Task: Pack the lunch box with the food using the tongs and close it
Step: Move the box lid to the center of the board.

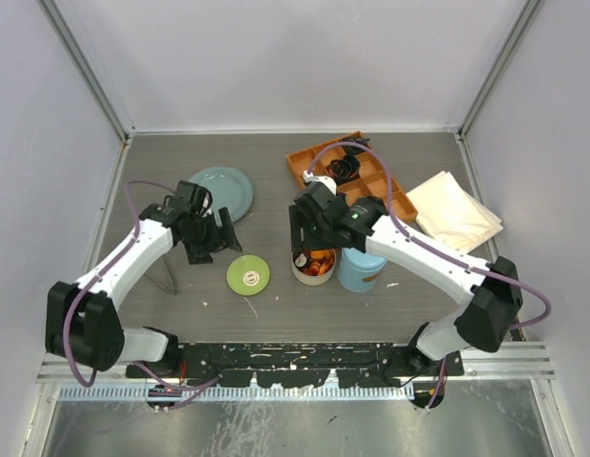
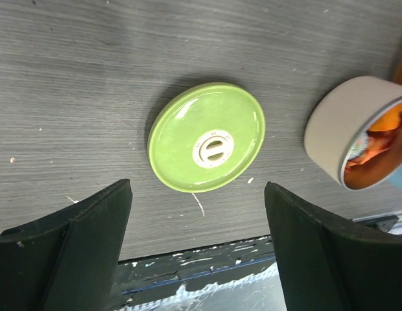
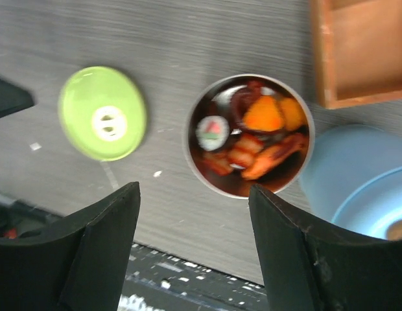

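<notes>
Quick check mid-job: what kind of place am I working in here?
Most likely a lab test cell, not a kitchen: plain white walls in a metal frame box in the grey table, with the left arm and right arm bolted to a rail at its near edge.

Free table (image 2: 91,78) around green lid (image 2: 188,129), blue cylinder (image 3: 353,181) tight beside steel tin (image 2: 325,126)

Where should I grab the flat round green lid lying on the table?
Grip the round green lid by its rim, straight down, pinching one edge: it lies flat and its centre button looks too low to pinch.
</notes>
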`<state>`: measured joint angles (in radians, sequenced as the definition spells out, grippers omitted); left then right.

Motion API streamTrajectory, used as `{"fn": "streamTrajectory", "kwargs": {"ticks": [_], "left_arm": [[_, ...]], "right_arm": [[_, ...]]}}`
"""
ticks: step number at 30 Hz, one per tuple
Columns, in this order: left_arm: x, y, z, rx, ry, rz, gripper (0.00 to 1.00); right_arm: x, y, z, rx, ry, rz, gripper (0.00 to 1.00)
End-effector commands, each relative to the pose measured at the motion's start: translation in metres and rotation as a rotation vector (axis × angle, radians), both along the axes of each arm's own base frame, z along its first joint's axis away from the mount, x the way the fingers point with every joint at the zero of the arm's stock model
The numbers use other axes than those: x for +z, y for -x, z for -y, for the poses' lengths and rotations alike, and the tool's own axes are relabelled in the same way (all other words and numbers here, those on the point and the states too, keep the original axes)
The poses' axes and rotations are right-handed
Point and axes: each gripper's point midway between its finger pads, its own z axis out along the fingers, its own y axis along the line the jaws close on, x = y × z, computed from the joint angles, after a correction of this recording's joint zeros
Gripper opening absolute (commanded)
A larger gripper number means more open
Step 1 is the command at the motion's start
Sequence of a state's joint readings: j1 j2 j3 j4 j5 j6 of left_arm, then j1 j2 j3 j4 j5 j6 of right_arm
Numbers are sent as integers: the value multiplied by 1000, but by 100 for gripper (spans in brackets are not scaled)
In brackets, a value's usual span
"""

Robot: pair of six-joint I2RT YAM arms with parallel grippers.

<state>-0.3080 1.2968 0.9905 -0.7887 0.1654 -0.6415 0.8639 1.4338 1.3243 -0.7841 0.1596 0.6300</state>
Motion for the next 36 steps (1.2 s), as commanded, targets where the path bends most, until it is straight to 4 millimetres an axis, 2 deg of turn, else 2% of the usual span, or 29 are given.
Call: {"fn": "streamTrajectory", "kwargs": {"ticks": [1,5,9,14,18,21,24,29,32,34,36], "left_arm": [[-23,6,3,-61,1,-64,84],[-44,12,-3,-70,-43,-128,81],[-60,17,0,-84,-34,-166,76],[-74,21,0,-101,-33,-197,65],[-83,27,-1,-101,-34,-215,55],[-91,31,-6,-89,-61,-230,50],[-99,33,-9,-77,-81,-241,44],[-113,23,-6,-76,-110,-189,32],[-117,17,-7,-67,-137,-153,24],[-119,15,-9,-58,-145,-138,20],[-120,14,-10,-57,-153,-130,11]], "right_arm": [[-4,-24,35,-169,136,97,73],[-20,-27,62,-240,238,82,75],[-37,-26,86,-293,245,31,75],[-40,-25,107,-324,232,18,75],[-42,-25,135,-390,258,4,75],[-40,-25,148,-420,248,4,74],[-30,-29,143,-417,189,33,74],[-28,-34,113,-367,19,42,73],[-39,-32,89,-323,-77,-11,73],[-49,-33,82,-331,-105,-37,73],[-61,-36,78,-347,-109,-62,73]]}}
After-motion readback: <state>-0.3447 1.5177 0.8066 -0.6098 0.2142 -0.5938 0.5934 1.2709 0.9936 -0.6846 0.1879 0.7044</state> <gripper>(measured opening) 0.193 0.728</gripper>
